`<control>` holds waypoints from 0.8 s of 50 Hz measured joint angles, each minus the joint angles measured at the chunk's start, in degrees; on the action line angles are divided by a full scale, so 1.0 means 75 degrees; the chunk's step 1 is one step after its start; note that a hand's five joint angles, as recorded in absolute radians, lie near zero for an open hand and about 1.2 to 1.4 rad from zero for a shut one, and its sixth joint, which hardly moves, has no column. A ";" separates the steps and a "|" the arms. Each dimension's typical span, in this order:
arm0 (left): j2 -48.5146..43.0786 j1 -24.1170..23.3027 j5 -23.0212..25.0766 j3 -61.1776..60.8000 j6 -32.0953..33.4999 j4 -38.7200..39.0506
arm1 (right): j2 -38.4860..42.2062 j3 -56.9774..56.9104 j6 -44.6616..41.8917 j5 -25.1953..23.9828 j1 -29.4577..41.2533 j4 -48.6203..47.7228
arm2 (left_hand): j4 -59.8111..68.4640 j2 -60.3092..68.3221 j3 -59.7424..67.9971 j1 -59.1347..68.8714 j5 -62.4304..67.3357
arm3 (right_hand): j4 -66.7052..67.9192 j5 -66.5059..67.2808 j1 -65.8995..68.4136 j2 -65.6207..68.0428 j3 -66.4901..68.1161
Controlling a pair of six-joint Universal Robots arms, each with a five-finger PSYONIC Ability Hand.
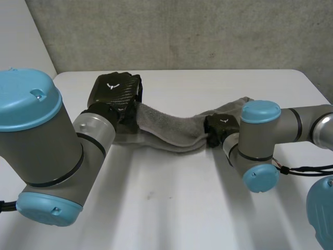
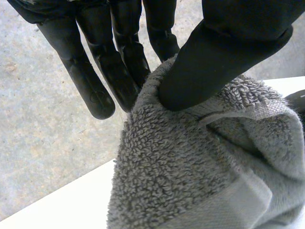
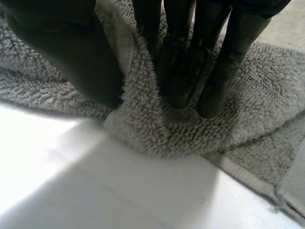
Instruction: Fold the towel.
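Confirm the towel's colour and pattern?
Plain grey terry towel, no print; it shows best in the left wrist view.

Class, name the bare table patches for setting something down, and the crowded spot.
Free: table between left arm and right arm, robot-side of the towel; the strip between towel and wall. Crowded: towel's left end and a spot partway along it, pinched by left hand and right hand.

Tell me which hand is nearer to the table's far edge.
Left. The left hand pinches one end of the towel close to the far edge of the table; the right hand pinches the towel farther forward, nearer the table's middle.
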 measured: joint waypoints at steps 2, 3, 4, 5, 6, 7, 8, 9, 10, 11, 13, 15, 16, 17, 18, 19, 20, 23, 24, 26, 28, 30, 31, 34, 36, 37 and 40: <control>-0.0009 0.0003 0.0000 -0.0003 0.0000 0.0000 | -0.0001 -0.0079 0.0050 0.0069 -0.0016 -0.0032 | -0.0001 0.0001 0.0001 0.0000 0.0007 | 0.0046 0.0026 0.0000 0.0019 0.0020; -0.0013 0.0007 0.0000 -0.0005 0.0000 0.0000 | -0.0056 -0.0105 0.0073 0.0097 -0.0032 -0.0054 | -0.0001 0.0001 0.0001 0.0000 0.0012 | 0.0046 0.0026 0.0000 0.0019 0.0020; -0.0013 0.0007 0.0000 -0.0005 0.0000 0.0000 | -0.0056 -0.0105 0.0073 0.0097 -0.0032 -0.0054 | -0.0001 0.0001 0.0001 0.0000 0.0012 | 0.0046 0.0026 0.0000 0.0019 0.0020; -0.0017 0.0021 -0.0004 -0.0006 0.0000 0.0001 | -0.0176 -0.0117 0.0086 0.0117 -0.0056 -0.0087 | 0.0000 0.0001 0.0001 0.0000 0.0012 | 0.0046 0.0026 0.0000 0.0019 0.0020; -0.0016 0.0037 -0.0004 -0.0005 0.0001 0.0000 | -0.0394 -0.0111 0.0077 0.0113 -0.0097 -0.0116 | 0.0000 0.0001 0.0001 0.0000 0.0012 | 0.0046 0.0026 0.0000 0.0019 0.0020; -0.0012 0.0052 -0.0005 0.0001 0.0002 0.0000 | -0.0762 -0.0095 0.0017 0.0065 -0.0181 -0.0139 | 0.0000 0.0001 0.0001 0.0000 0.0020 | 0.0210 0.0132 0.0000 0.0106 0.0162; -0.0009 0.0060 -0.0005 0.0004 0.0002 0.0001 | -0.0916 -0.0085 -0.0016 0.0037 -0.0218 -0.0140 | 0.0000 0.0001 0.0001 0.0000 0.0020 | 0.0210 0.0140 0.0000 0.0110 0.0162; 0.0000 0.0088 -0.0006 0.0013 0.0004 0.0000 | -0.1342 -0.0052 -0.0170 -0.0085 -0.0340 -0.0097 | 0.0000 0.0002 0.0001 0.0000 0.0031 | 0.0210 0.0157 0.0000 0.0128 0.0162; 0.0007 0.0112 -0.0007 0.0022 0.0006 0.0001 | -0.1591 -0.0045 -0.0284 -0.0173 -0.0417 -0.0063 | 0.0000 0.0002 0.0001 0.0000 0.0031 | 0.0210 0.0170 0.0000 0.0128 0.0162; 0.0016 0.0147 -0.0007 0.0031 0.0009 -0.0001 | -0.1788 -0.0037 -0.0395 -0.0257 -0.0481 -0.0014 | 0.0000 0.0002 0.0001 0.0000 0.0031 | 0.0210 0.0168 0.0000 0.0128 0.0162; 0.0027 0.0221 -0.0009 0.0048 0.0018 -0.0003 | -0.2246 -0.0018 -0.0710 -0.0470 -0.0635 0.0139 | 0.0000 0.0002 0.0001 0.0000 0.0031 | 0.0211 0.0177 0.0000 0.0128 0.0162; 0.0061 0.0360 -0.0011 0.0074 0.0040 -0.0008 | -0.2779 -0.0020 -0.1203 -0.0748 -0.0817 0.0428 | 0.0000 0.0002 0.0001 0.0000 0.0031 | 0.0211 0.0184 0.0000 0.0128 0.0162; 0.0098 0.0475 -0.0010 0.0088 0.0065 -0.0017 | -0.3191 -0.0031 -0.1673 -0.0970 -0.0969 0.0731 | 0.0000 0.0002 0.0001 0.0000 0.0031 | 0.0211 0.0185 0.0000 0.0128 0.0162; 0.0120 0.0521 -0.0010 0.0092 0.0078 -0.0024 | -0.3327 -0.0031 -0.1855 -0.1042 -0.1023 0.0862 | 0.0000 0.0002 0.0001 0.0000 0.0031 | 0.0211 0.0186 0.0000 0.0128 0.0162; 0.0178 0.0627 -0.0009 0.0103 0.0112 -0.0041 | -0.3611 -0.0040 -0.2259 -0.1186 -0.1152 0.1150 | 0.0000 0.0002 0.0001 0.0000 0.0031 | 0.0211 0.0186 0.0000 0.0128 0.0162; 0.0178 0.0627 -0.0009 0.0103 0.0112 -0.0041 | -0.3611 -0.0040 -0.2259 -0.1186 -0.1152 0.1150 | 0.0000 0.0002 0.0001 0.0000 0.0031 | 0.0211 0.0186 0.0000 0.0128 0.0162; 0.0241 0.0721 -0.0006 0.0107 0.0151 -0.0073 | -0.3856 -0.0041 -0.2633 -0.1297 -0.1266 0.1445 | 0.0000 0.0002 0.0001 0.0000 0.0031 | 0.0214 0.0186 0.0000 0.0128 0.0162; 0.0418 0.0946 -0.0002 0.0109 0.0268 -0.0199 | -0.4339 -0.0002 -0.3515 -0.1530 -0.1502 0.2265 | 0.0000 0.0003 0.0002 0.0001 0.0031 | 0.0236 0.0231 0.0042 0.0128 0.0162; 0.0503 0.1034 0.0003 0.0108 0.0326 -0.0286 | -0.4454 0.0021 -0.3765 -0.1596 -0.1555 0.2541 | 0.0001 0.0003 0.0002 0.0001 0.0040 | 0.0236 0.0231 0.0042 0.0128 0.0162; 0.0596 0.1111 0.0013 0.0106 0.0385 -0.0400 | -0.4614 0.0089 -0.4215 -0.1745 -0.1636 0.3175 | 0.0001 0.0003 0.0002 0.0001 0.0040 | 0.0245 0.0267 0.0042 0.0129 0.0162; 0.0652 0.1150 0.0038 0.0099 0.0421 -0.0509 | -0.4655 0.0154 -0.4435 -0.1857 -0.1662 0.3595 | 0.0001 0.0002 0.0002 0.0001 0.0045 | 0.0245 0.0283 0.0042 0.0129 0.0162; 0.0707 0.1180 0.0104 0.0083 0.0458 -0.0672 | -0.4652 0.0301 -0.4742 -0.2076 -0.1686 0.4300 | 0.0001 0.0003 0.0002 0.0005 0.0048 | 0.0246 0.0323 0.0042 0.0129 0.0162; 0.0718 0.1187 0.0142 0.0073 0.0469 -0.0741 | -0.4634 0.0358 -0.4850 -0.2159 -0.1694 0.4540 | 0.0000 0.0002 0.0002 0.0055 0.0048 | 0.0246 0.0323 0.0042 0.0129 0.0162; 0.0707 0.1208 0.0314 0.0028 0.0489 -0.0995 | -0.4437 0.0598 -0.5288 -0.2368 -0.1701 0.5319 | 0.0000 0.0003 0.0002 0.0099 0.0052 | 0.0245 0.0386 0.0042 0.0129 0.0163; 0.0637 0.1230 0.0447 -0.0006 0.0494 -0.1181 | -0.4216 0.0749 -0.5659 -0.2435 -0.1690 0.5747 | 0.0000 0.0003 0.0002 0.0101 0.0063 | 0.0245 0.0403 0.0042 0.0129 0.0163; 0.0567 0.1241 0.0501 -0.0029 0.0497 -0.1267 | -0.4142 0.0787 -0.5768 -0.2445 -0.1685 0.5843 | 0.0001 0.0003 0.0002 0.0101 0.0063 | 0.0246 0.0407 0.0042 0.0129 0.0163; 0.0338 0.1277 0.0598 -0.0054 0.0504 -0.1426 | -0.3812 0.0892 -0.6143 -0.2446 -0.1667 0.6068 | 0.0001 0.0003 0.0002 0.0101 0.0064 | 0.0246 0.0407 0.0042 0.0129 0.0163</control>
